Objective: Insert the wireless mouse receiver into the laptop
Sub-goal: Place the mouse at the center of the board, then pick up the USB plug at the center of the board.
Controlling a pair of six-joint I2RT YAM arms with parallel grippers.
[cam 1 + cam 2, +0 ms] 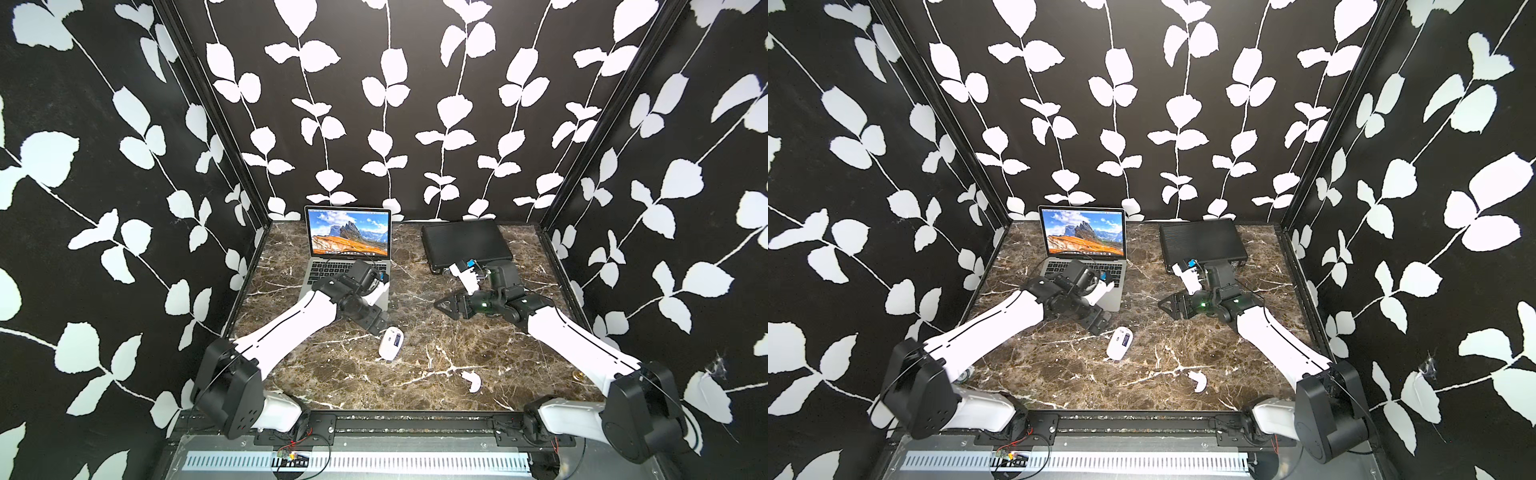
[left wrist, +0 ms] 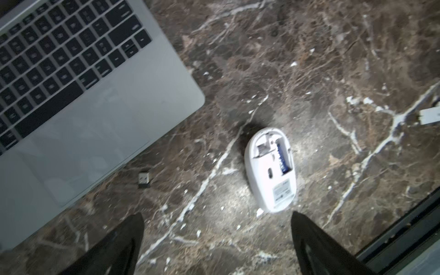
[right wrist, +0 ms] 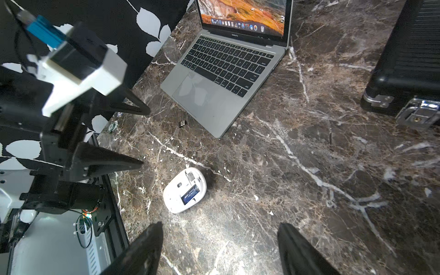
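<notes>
Left gripper [image 2: 216,214]: jaws spread wide, nothing between them and nothing touching either finger.

Wireless mouse receiver [image 2: 144,180]: a small dark stub with a silver plug end. It lay flat on the marble table [image 1: 436,361], loose, just off the front edge of the laptop [image 2: 83,114] beside the trackpad. It was not in any port. It sat ahead of the left gripper, nearer the line of one finger than the middle of the gap, and apart from both tips. The right wrist view showed the same stub [image 3: 182,124] close beside the laptop's front edge.

Wireless mouse [image 1: 390,343]: belly up on the marble with its battery bay open and a blue cell showing. It lay just ahead of the left gripper's other finger, not gripped. The receiver lay between the mouse and the laptop.

Laptop lid up, screen lit with a mountain picture.

Right gripper [image 3: 220,225]: jaws apart and empty, well back from the mouse and the receiver.

Loose white cover piece [image 1: 473,380] near the table's front edge. Black case [image 1: 465,243] at the back, beside the laptop.
</notes>
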